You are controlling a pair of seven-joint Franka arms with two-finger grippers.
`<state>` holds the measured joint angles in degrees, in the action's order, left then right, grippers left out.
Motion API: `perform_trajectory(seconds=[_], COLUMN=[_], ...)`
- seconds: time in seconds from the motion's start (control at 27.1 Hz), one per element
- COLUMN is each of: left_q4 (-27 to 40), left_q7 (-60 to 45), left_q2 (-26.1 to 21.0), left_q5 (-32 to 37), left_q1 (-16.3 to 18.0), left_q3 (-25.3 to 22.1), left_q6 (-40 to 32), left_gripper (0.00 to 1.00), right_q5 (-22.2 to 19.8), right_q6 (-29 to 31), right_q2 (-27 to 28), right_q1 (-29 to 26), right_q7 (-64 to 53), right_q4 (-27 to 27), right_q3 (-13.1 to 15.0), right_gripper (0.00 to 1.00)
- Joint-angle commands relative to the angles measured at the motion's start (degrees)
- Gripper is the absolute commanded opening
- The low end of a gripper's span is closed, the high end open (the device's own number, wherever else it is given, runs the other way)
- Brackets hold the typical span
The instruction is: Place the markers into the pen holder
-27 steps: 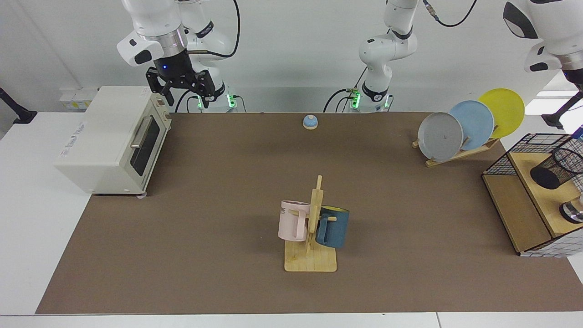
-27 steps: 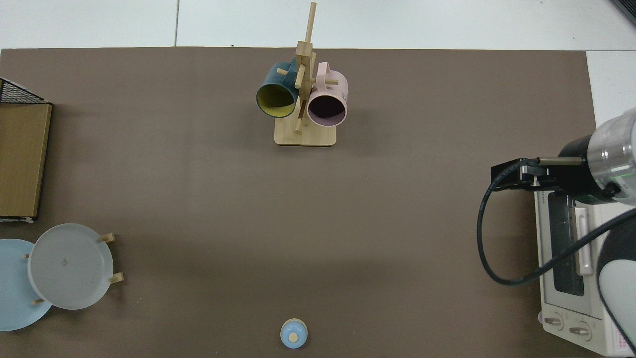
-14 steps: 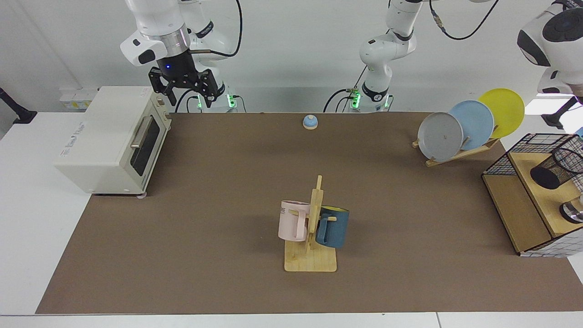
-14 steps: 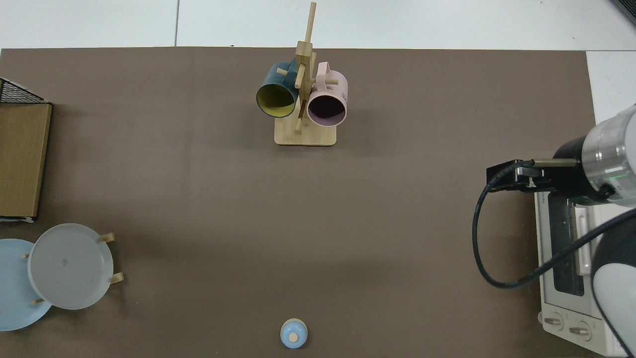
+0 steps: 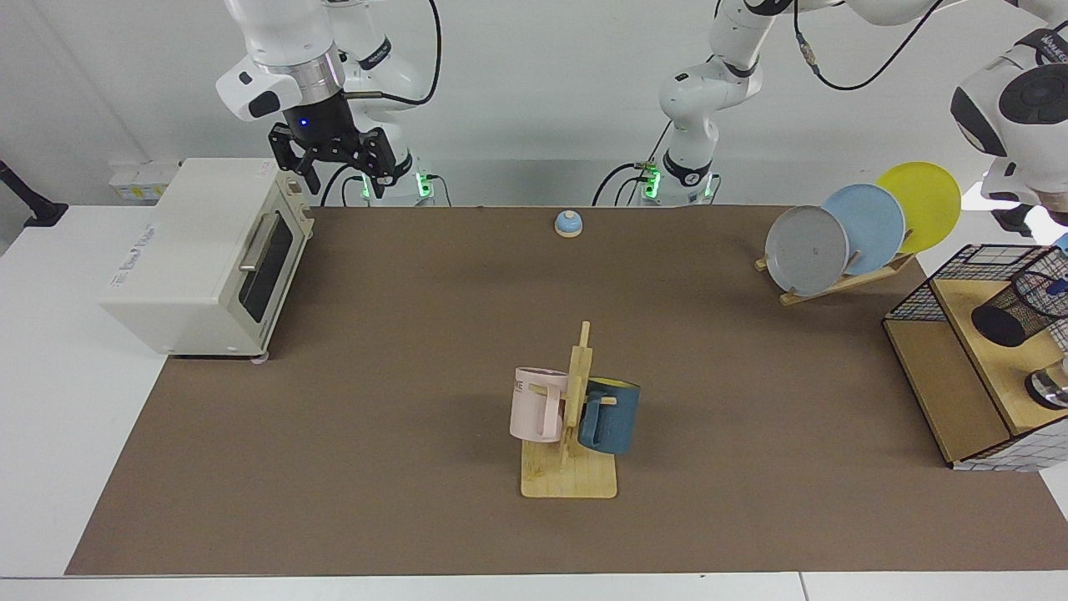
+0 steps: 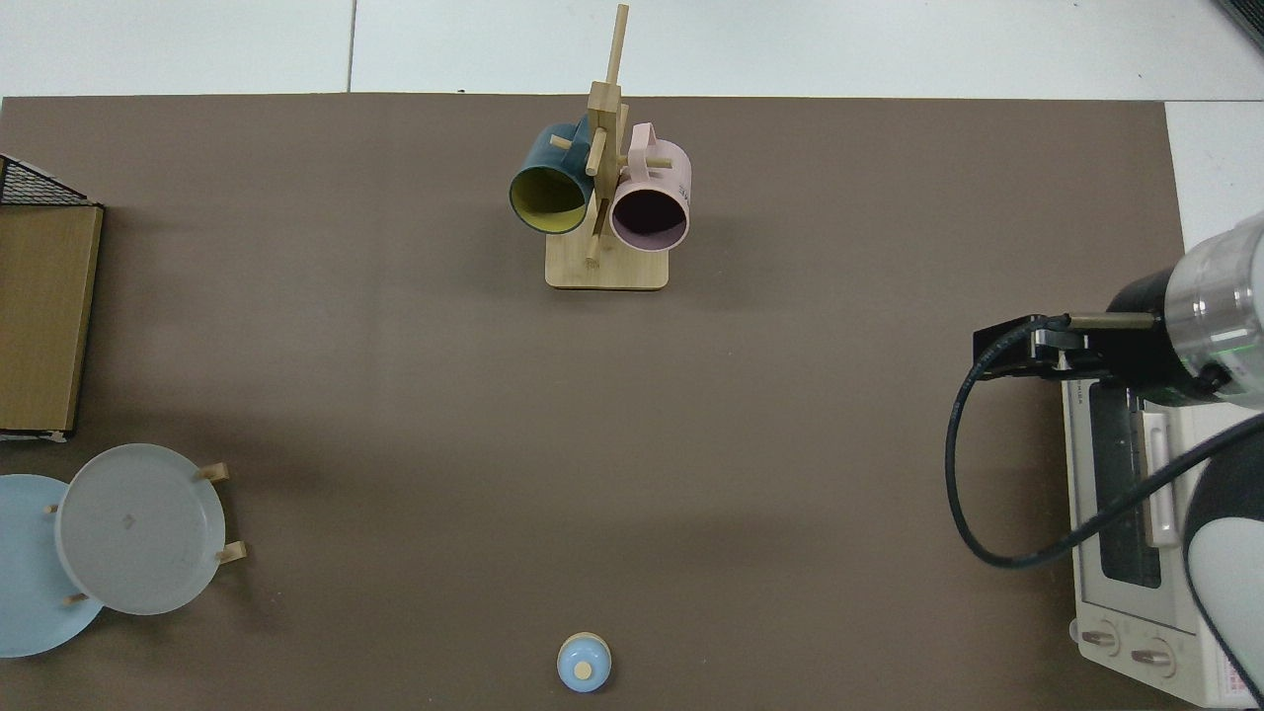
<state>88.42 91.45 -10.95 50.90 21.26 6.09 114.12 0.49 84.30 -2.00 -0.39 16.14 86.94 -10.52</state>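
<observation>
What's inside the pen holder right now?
Whether the marker is inside is unclear: a small blue tip shows at the rim, likely the marker still held in my left gripper; the frame edge hides the rest.

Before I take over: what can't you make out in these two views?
- Left gripper: past the facing view's right edge; top view misses it.
- Marker: only a blue speck at the pen holder; whether it's inside is unclear.
- Pen holder's rim: cut by the edge.
- Right gripper waits above the toaster oven.

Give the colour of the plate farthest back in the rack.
Yellow plate, best seen in the facing view.
</observation>
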Motion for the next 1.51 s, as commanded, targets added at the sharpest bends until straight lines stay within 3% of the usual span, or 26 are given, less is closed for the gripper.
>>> perform_trajectory(seconds=[0.0, 1.48], left_q4=[0.4, 6.2], left_q7=[0.7, -2.0], left_q2=[-1.3, -2.8], left_q5=[-0.9, -5.6], left_q1=[0.4, 1.0], left_q3=[0.5, 0.4], left_q6=[0.1, 2.6], left_gripper=[0.0, 0.0], right_q5=[0.5, 0.5], right_q6=[0.9, 0.9], right_q2=[-0.5, -0.5], right_q1=[-1.1, -1.0], right_q7=[-1.5, -1.5], right_q4=[0.3, 0.3], right_q3=[-0.5, -0.5], right_gripper=[0.99, 0.99])
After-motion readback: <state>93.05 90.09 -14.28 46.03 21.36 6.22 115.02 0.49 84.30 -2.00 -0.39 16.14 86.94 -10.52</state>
